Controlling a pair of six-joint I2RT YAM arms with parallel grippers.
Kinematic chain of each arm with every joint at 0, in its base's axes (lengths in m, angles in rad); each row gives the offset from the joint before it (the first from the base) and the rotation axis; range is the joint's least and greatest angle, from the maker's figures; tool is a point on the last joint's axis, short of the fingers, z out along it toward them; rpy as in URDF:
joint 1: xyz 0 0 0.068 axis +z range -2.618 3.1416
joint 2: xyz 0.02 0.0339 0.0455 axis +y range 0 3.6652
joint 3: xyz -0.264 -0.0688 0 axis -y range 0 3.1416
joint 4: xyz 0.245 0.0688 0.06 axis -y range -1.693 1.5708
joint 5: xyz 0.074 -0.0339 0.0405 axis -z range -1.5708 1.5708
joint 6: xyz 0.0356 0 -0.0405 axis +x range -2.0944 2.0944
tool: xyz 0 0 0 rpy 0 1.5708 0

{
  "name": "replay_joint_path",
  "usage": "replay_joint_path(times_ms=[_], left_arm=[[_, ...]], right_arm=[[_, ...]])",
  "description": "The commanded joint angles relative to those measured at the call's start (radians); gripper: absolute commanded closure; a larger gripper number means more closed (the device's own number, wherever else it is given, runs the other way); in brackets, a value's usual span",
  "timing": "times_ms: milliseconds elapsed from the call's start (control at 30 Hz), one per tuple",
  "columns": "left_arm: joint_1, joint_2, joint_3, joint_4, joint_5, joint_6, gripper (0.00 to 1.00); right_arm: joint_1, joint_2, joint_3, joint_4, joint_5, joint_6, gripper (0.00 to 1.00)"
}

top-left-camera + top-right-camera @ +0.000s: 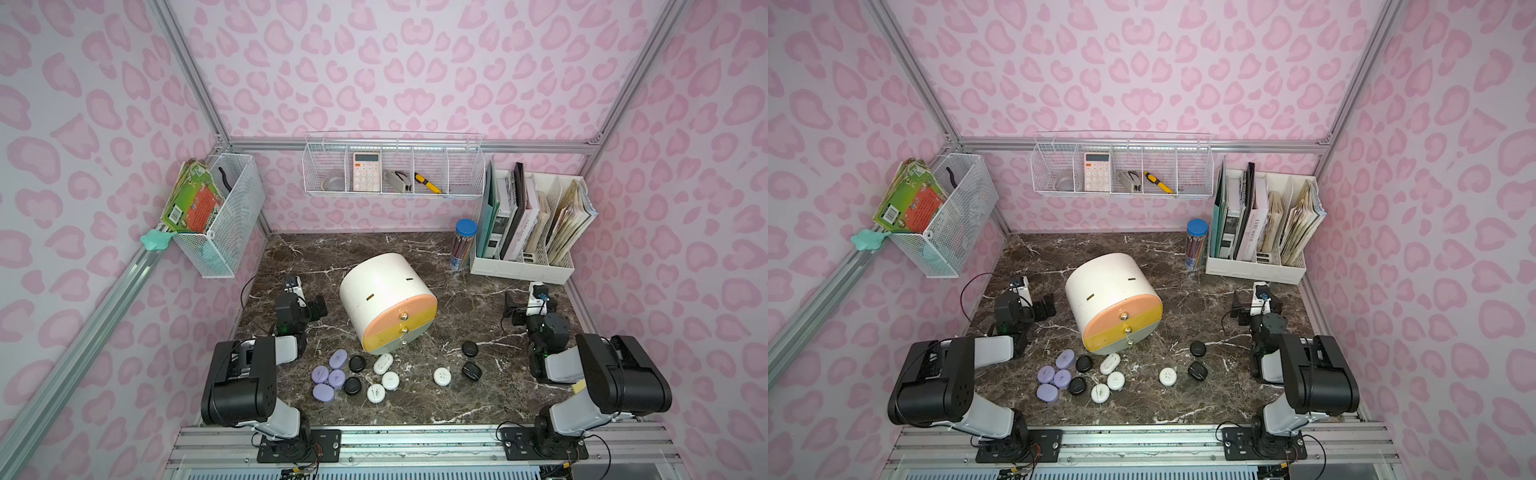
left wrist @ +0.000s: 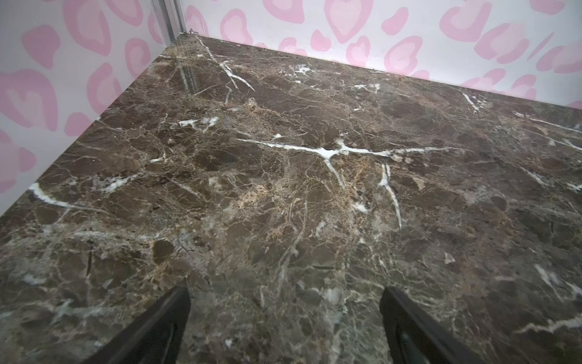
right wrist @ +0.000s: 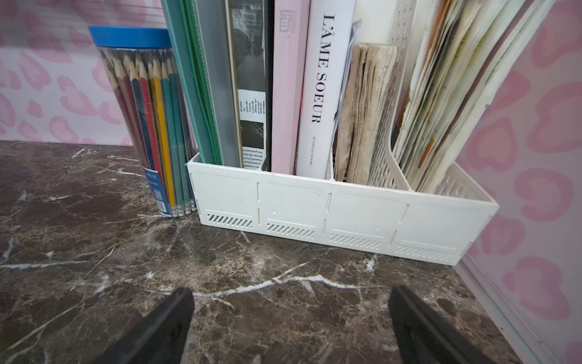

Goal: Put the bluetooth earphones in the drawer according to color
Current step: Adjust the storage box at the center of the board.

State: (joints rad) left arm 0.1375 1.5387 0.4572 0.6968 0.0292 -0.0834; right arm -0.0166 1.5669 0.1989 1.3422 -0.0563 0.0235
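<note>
You have a dark brown, white-veined marble-look tabletop [image 1: 415, 403]. Mid-table sits a white round-topped plastic cabinet [image 1: 382, 286] with peach, yellow and grey-green drawer fronts. Before it lie small pebble-shaped plastic earphone holders: four lavender cases [image 1: 336, 377] clustered at the left, four white cases [image 1: 390, 380] and four black cases [image 1: 356, 364]. One white and two black lie apart toward the right. In the back right corner, a clear blue-lidded pencil tube [image 1: 462, 245] stands just beside a white slotted file rack [image 1: 523, 266].

White book spine [image 3: 324, 94] in white slotted plastic file rack [image 3: 346, 217]: "L'ÂME SOEUR", black capitals. Clear blue-lidded pencil tube [image 3: 148, 126]: barcode, QR code; print unreadable.
</note>
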Motion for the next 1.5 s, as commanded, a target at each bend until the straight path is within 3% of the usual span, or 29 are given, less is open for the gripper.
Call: replay_joint_path(times_ms=[0,667,733,800,900,1167,1333,1467], left_arm=[[0.001,0.001,0.007,0.019,0.005,-0.007,0.01],[0.001,-0.001,0.005,0.021,0.005,-0.007,0.01],[0.002,-0.013,-0.002,0.035,0.053,0.026,0.01],[-0.003,-0.061,0.004,-0.012,0.110,0.072,0.01],[-0.023,-0.172,0.084,-0.276,0.044,0.046,0.01],[-0.085,-0.485,0.189,-0.606,0.027,0.005,0.01],[-0.089,-0.699,0.255,-0.819,0.084,-0.187,0.01],[-0.089,-0.835,0.331,-1.095,0.095,-0.358,0.01]], right_arm=[[0.001,0.001,0.004,0.023,0.013,-0.004,0.00],[-0.002,-0.001,0.002,0.024,0.007,0.000,0.00],[-0.003,-0.002,0.001,0.025,0.004,-0.002,0.00],[-0.004,-0.009,-0.018,0.055,-0.019,-0.012,0.00],[0.023,-0.094,-0.082,0.103,0.076,-0.014,0.00],[0.117,-0.447,0.020,-0.351,0.132,-0.035,0.00],[0.132,-0.661,0.098,-0.691,0.043,0.171,0.00],[0.133,-0.837,0.152,-0.992,-0.044,0.363,0.00]])
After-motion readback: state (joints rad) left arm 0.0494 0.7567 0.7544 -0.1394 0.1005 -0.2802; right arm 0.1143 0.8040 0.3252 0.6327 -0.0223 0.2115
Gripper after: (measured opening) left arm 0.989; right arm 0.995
